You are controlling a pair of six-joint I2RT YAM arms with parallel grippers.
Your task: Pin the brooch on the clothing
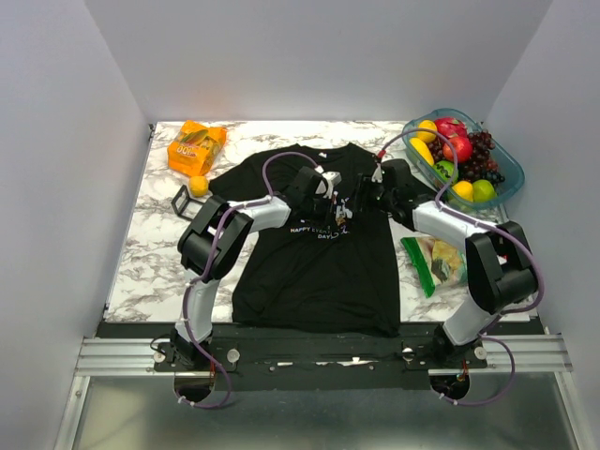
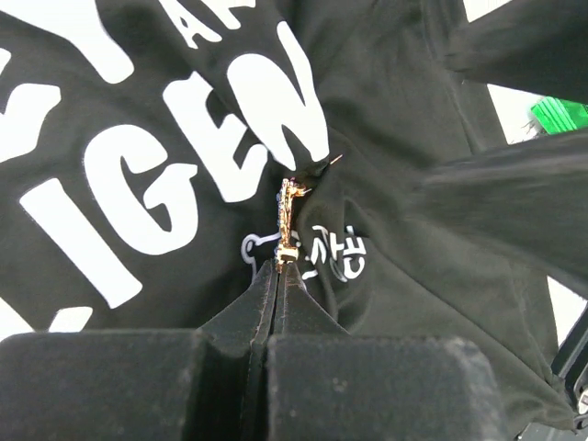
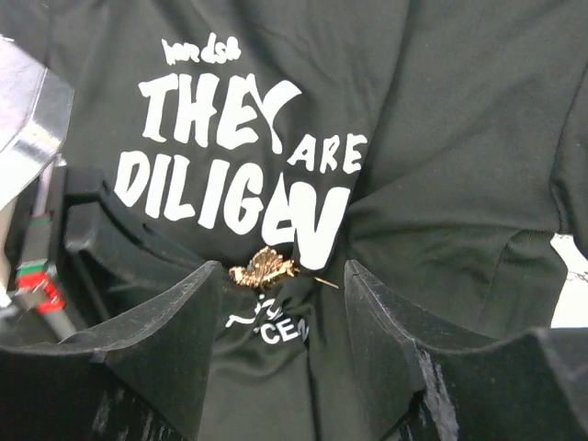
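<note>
The black T-shirt [image 1: 314, 253] lies flat in the middle of the table, white print up. Both grippers meet over its chest. My left gripper [image 2: 284, 264] is shut on the lower end of the gold brooch [image 2: 288, 213], held edge-on against a bunched fold below the lettering. The pin's tip [image 2: 335, 159] pokes out of the fold. In the right wrist view the brooch [image 3: 264, 267] shows as a gold leaf shape on the shirt [image 3: 441, 138]. My right gripper [image 3: 283, 280] is open, its fingers either side of the brooch and fold, not touching them.
An orange snack bag [image 1: 197, 145], a small orange ball [image 1: 198, 186] and a black wire-frame cube [image 1: 183, 200] lie at the back left. A clear tub of fruit [image 1: 506, 192] stands at the back right. A green packet [image 1: 436, 262] lies right of the shirt.
</note>
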